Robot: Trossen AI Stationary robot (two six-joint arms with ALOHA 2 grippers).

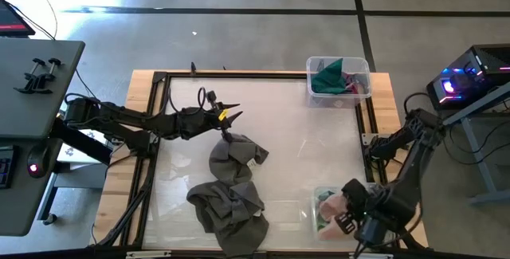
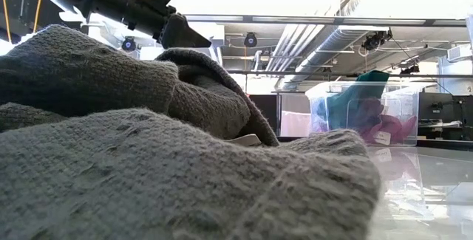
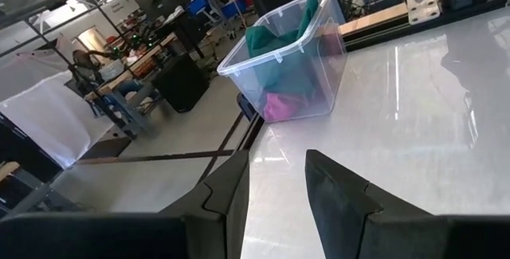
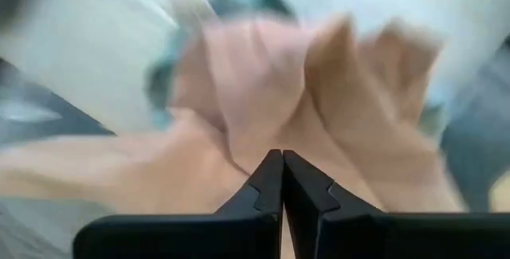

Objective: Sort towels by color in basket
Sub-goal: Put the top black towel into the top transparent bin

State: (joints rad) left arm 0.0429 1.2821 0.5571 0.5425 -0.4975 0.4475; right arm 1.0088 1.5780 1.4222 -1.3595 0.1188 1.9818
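Hovering over the worktop (image 1: 279,131), the left end effector (image 1: 229,114) is standing spread and empty above the dark grey towels (image 1: 229,187). The right end effector (image 4: 282,163), pressed together, is hanging over peach-pink towels (image 4: 263,76) in the near-edge bin (image 1: 325,211).

i count two clear bins on my bench: one (image 1: 339,80) at the far right corner, one (image 1: 323,211) at the near right edge. two dark grey towels (image 1: 231,191) lie mid-bench, and i have two arms, each with one claw.
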